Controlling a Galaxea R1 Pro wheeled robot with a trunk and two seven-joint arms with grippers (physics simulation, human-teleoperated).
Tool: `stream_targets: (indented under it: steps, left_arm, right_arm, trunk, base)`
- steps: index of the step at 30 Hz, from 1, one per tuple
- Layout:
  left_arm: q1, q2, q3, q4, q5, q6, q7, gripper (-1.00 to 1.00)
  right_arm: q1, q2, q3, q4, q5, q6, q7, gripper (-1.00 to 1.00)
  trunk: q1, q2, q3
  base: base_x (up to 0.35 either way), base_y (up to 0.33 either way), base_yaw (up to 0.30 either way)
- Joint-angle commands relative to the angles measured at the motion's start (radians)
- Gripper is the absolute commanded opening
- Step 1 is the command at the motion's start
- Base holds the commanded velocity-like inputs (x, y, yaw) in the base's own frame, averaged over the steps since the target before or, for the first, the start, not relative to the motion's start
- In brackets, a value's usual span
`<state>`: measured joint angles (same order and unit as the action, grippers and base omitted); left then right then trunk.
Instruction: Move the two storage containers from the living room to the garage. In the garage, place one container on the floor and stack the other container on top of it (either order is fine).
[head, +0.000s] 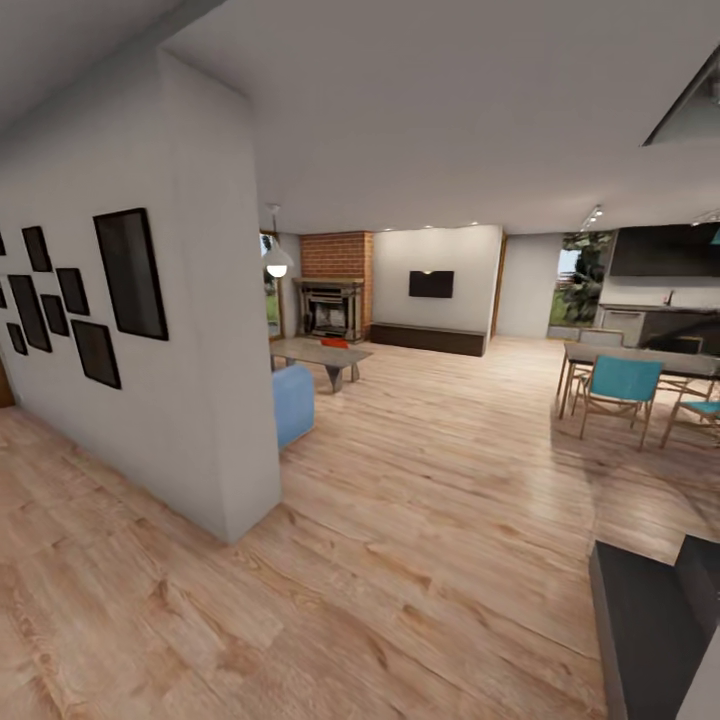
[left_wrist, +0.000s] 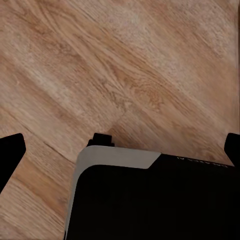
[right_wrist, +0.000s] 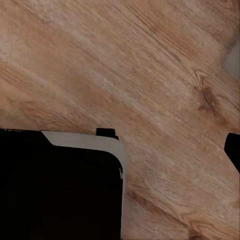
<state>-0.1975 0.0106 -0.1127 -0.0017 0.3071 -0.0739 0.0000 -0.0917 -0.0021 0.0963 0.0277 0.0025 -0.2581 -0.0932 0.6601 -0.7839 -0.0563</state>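
Observation:
I am on the light wood-plank floor (head: 420, 520), looking toward the living room with its red brick fireplace (head: 336, 283). Far off, a small red-orange storage container (head: 335, 343) sits on the low grey table (head: 312, 353); I can make out just one from here. The garage and its floor are out of view. In the left wrist view my left gripper (left_wrist: 120, 147) hangs open over the planks, its dark fingertips (left_wrist: 11, 150) far apart with nothing between them. In the right wrist view one fingertip (right_wrist: 234, 150) of my right gripper stands wide at the frame's edge over bare planks.
A white partition wall (head: 190, 330) with black picture frames juts out at the left, with a blue seat (head: 292, 400) behind its corner. A dining table with teal chairs (head: 620, 385) stands at the right. A dark bench (head: 428, 338) runs under the wall screen. Dark steps fill the lower right.

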Motion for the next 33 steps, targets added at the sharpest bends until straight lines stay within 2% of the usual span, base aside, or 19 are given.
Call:
stream_targets:
  steps: [1, 16, 33]
  left_arm:
    - [0.000, 0.000, -0.009, 0.000, 0.009, -0.003, 0.000, 1.00]
    - [0.000, 0.000, -0.009, 0.001, 0.009, -0.002, 0.000, 1.00]
    - [-0.001, 0.000, -0.009, 0.000, 0.009, -0.001, 0.000, 1.00]
  right_arm:
    - [-0.002, 0.000, 0.008, 0.003, 0.000, -0.004, -0.005, 1.00]
    - [-0.002, 0.000, 0.009, 0.003, 0.001, -0.004, -0.005, 1.00]
    - [-0.002, 0.001, 0.010, 0.003, 0.001, -0.004, -0.005, 1.00]
  trunk:
    - [0.001, -0.001, -0.002]
    - [0.001, -0.001, -0.002]
    - [0.001, -0.001, -0.002]
  base:
    - [0.322, 0.148, -0.242]
    - [0.322, 0.125, -0.243]
    - [0.322, 0.010, -0.242]
